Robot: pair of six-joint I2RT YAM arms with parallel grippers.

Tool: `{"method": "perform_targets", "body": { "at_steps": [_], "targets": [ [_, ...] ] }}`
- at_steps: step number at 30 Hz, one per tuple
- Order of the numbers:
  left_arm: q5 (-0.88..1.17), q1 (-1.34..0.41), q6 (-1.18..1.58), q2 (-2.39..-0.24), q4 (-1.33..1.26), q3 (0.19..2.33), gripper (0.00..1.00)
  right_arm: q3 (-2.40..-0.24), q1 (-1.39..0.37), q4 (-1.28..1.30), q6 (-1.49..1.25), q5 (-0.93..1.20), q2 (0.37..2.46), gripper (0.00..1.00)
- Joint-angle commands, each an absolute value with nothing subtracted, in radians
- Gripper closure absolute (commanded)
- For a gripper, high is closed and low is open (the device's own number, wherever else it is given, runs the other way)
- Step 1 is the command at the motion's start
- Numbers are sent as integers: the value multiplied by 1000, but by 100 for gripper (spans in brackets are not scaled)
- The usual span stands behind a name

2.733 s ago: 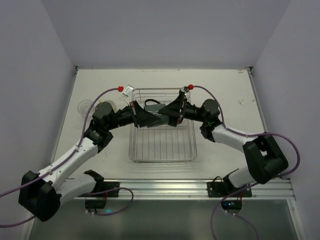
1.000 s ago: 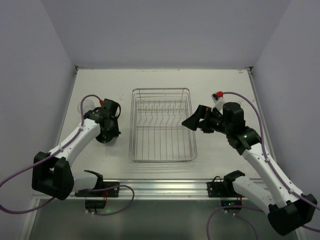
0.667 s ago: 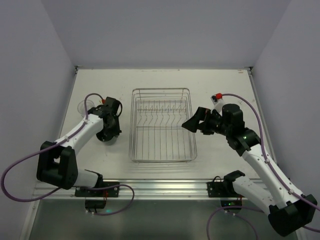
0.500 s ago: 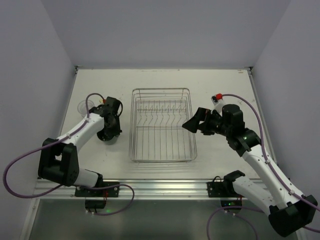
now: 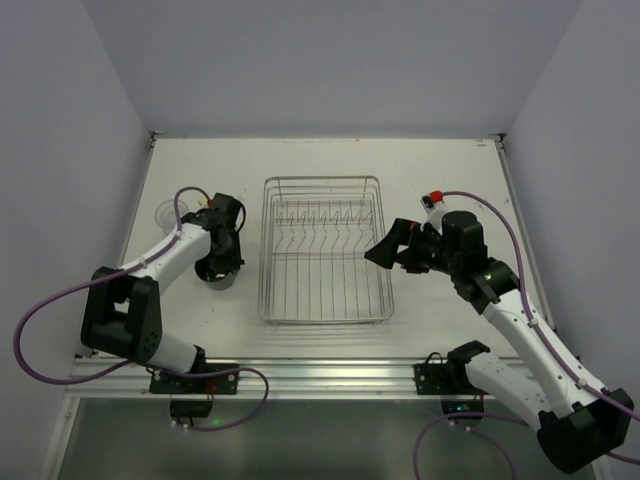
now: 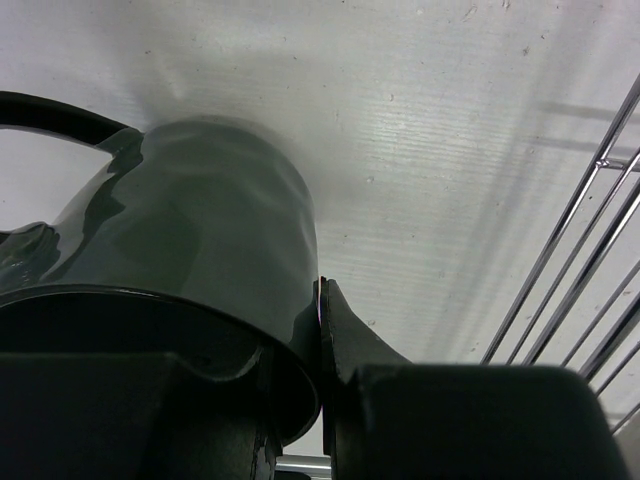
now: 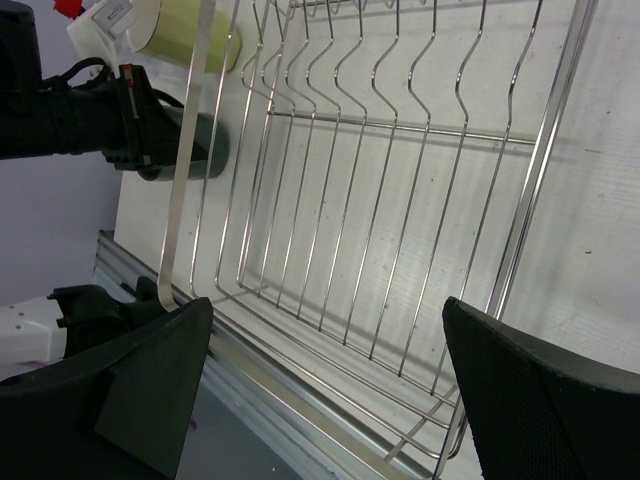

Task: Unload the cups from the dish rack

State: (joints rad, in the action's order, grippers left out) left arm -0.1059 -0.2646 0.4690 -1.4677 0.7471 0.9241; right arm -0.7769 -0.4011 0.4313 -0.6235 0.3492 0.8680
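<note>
Both arms have drawn back from above the dish rack [image 5: 327, 320] since the earliest view, one to each side of it. Nearest the arm bases, left of the rack and just beside its left rim, the left claw [image 5: 222, 262] is clenched on the dark mug [image 6: 200, 230]. In the left wrist view one finger [image 6: 345, 340] presses flat against the mug's outer wall just below the rim, with the other finger inside the mug's mouth. Whether the mug's base rests on the table [image 5: 330, 160] cannot be told.

On the opposite side, the right claw [image 7: 326, 303] hangs just outside the rack's right rim, released, with its two fingers spread wide and nothing between them. It faces across the wire floor and the row of upright prongs.

Farther back on the left, beyond the mug, stands the pale yellow cup [image 7: 185, 35], apart from the rack. A clear tumbler [image 5: 170, 212] sits near the table's left edge, faint against the surface.
</note>
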Motion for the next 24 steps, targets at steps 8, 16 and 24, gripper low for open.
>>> {"method": "perform_targets", "body": {
  "at_steps": [8, 16, 24],
  "targets": [
    [-109, -244, 439, -1462, 701, 957, 68, -776, -414, 420, -601, 327, 870, 1],
    [-163, -244, 465, -1342, 816, 1054, 53, -796, -425, 433, -589, 307, 862, 1],
    [-20, -244, 445, -1106, 894, 1285, 38, -784, -426, 453, -525, 296, 835, 1]
  ]
}}
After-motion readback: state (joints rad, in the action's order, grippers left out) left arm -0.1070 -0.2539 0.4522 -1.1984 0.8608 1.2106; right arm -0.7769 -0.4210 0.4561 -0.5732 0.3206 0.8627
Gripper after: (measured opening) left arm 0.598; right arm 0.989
